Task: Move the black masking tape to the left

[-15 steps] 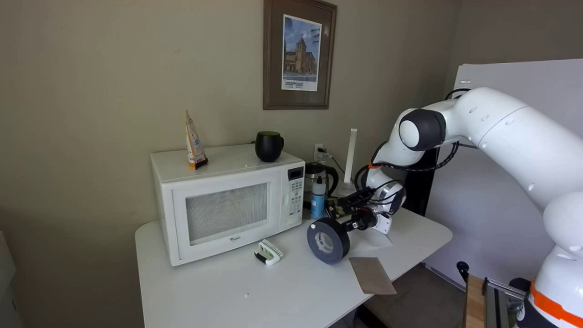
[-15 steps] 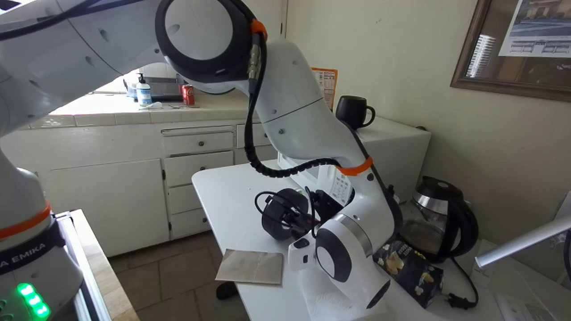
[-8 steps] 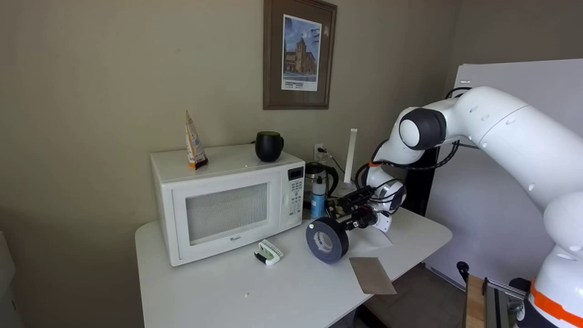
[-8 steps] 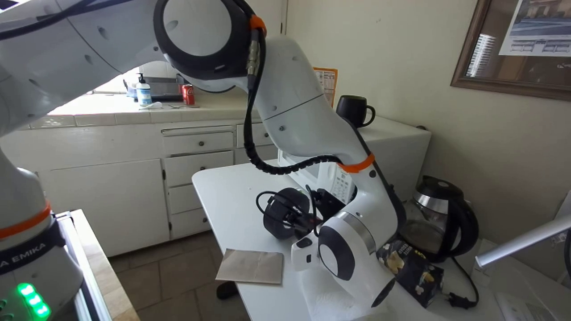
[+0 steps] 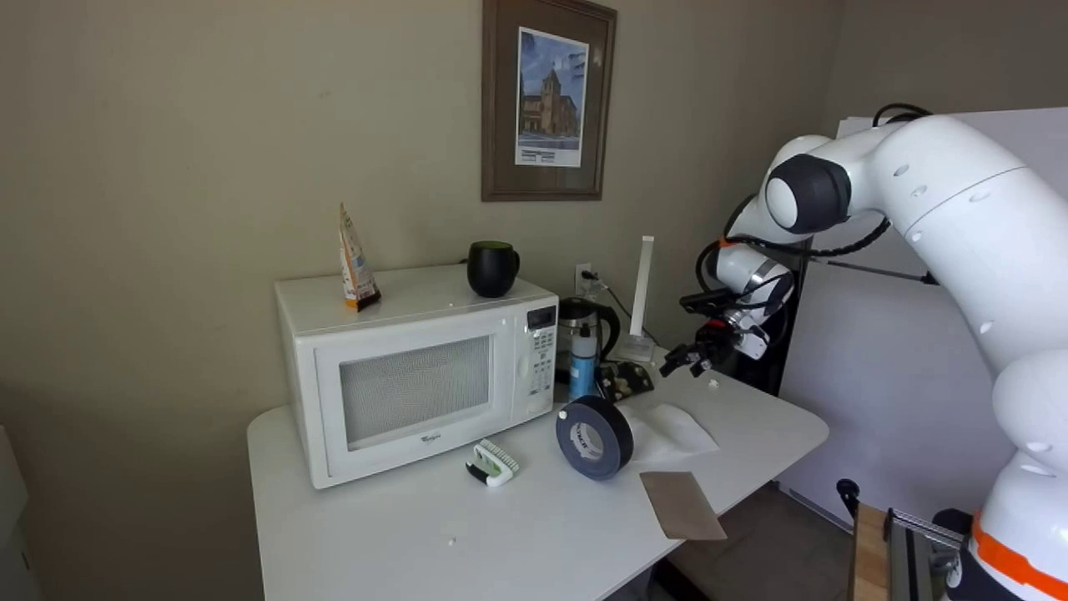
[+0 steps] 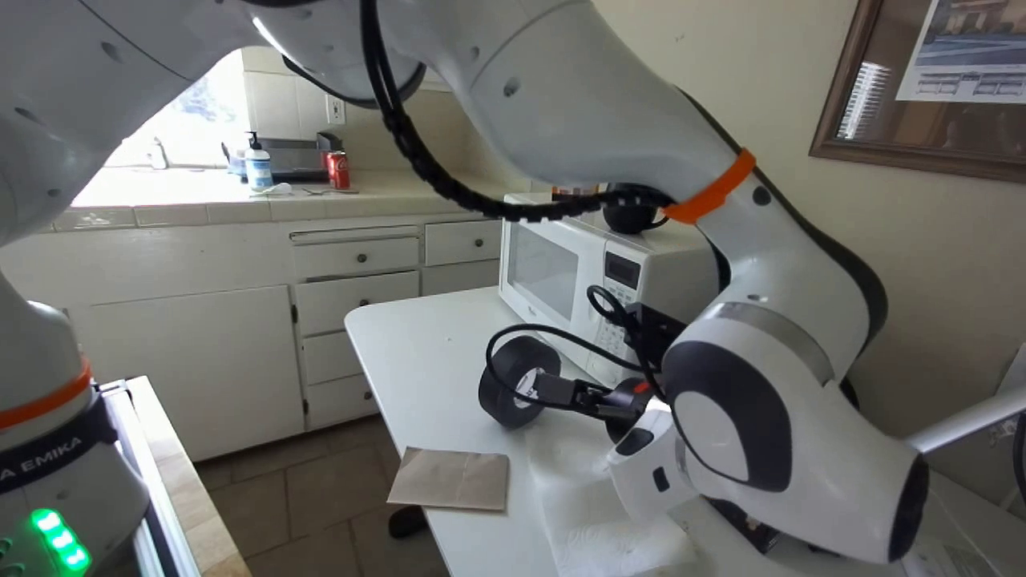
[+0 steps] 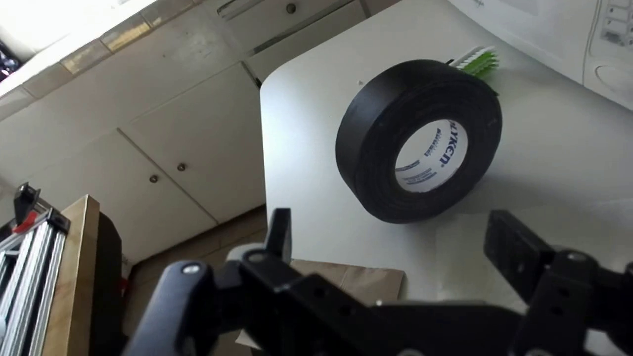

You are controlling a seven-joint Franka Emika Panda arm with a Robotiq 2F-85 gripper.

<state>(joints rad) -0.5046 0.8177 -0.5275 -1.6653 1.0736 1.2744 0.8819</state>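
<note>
The tool [image 7: 390,233] backs off, and the black masking tape [image 5: 616,434] stands by itself

Half a second ago we had the tool right at the roll in both exterior views. Now the arm [image 5: 959,192] has drawn up and back, and in an exterior view we see a plain gap between tool and roll. The tool is spread wide: in the wrist view its fingertips [image 7: 281,230] stand well apart with nothing held, and the roll shows beyond them.

The roll itself has scarcely shifted in that time. It stands on its rim on the tabletop [image 5: 367,542], between the brush [image 5: 494,463] and the brown paper [image 5: 684,505] and apart from both. Whether its edge touches the white sheet [image 5: 672,434] beside it we cannot tell.

For the task, we take this as the release after the shift, so the work is probably done or nearly so. Whose left is meant the sentence does not say, so we cannot vouch for the spot. If it will do, all that remains is to bring the arm clear; if not, we would have to come back and grip again. Standing on its rim, the roll could wheel off at a nudge, so we would keep the retreat well away from it.
</note>
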